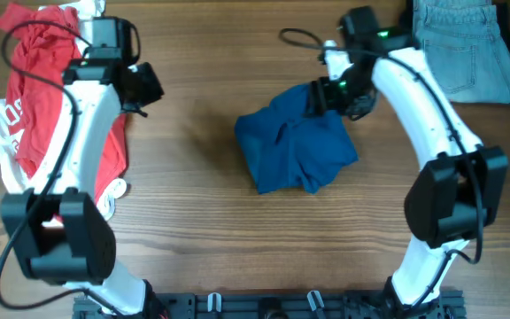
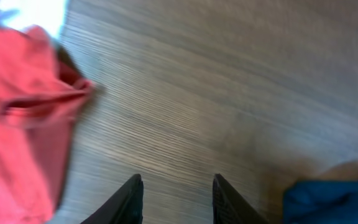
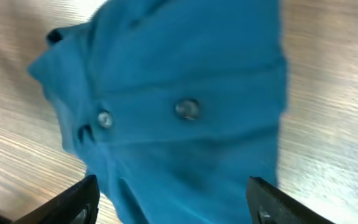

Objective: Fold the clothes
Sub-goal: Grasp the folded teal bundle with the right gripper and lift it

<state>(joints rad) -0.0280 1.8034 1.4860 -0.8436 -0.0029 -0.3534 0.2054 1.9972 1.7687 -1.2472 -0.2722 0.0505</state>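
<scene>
Overhead: shirt (image 1: 295, 146) lies mid-table (image 1: 193, 204) as a rumpled lump, edges uneven, not a neat fold. Red shirt (image 1: 34, 80) is far left and jeans (image 1: 463, 49) are top right, both well apart from it.

Right claw (image 3: 173, 205) hangs over the shirt's upper-right corner. In the wrist view its fingers stand wide apart w/ cloth below them and nothing pinched, so it's released. Two buttons (image 3: 187, 109) show there, so this looks like the placket/collar end.

Left claw (image 2: 178, 199) is over bare wood btwn the red shirt and the shirt. Its fingers are partly apart w/ nothing in the gap, so it's empty.

Step, as I read it: btwn grasps, w/ the garment bunched and the fold barely begun or needing a redo.

Next move prob needs both claws on the shirt. Left has to cross to the shirt's near edge, right has to drop and pinch a single layer at a corner, then spread it flat before any fold. The thin fabric may bunch or come up in two layers, so pick clean edges.
</scene>
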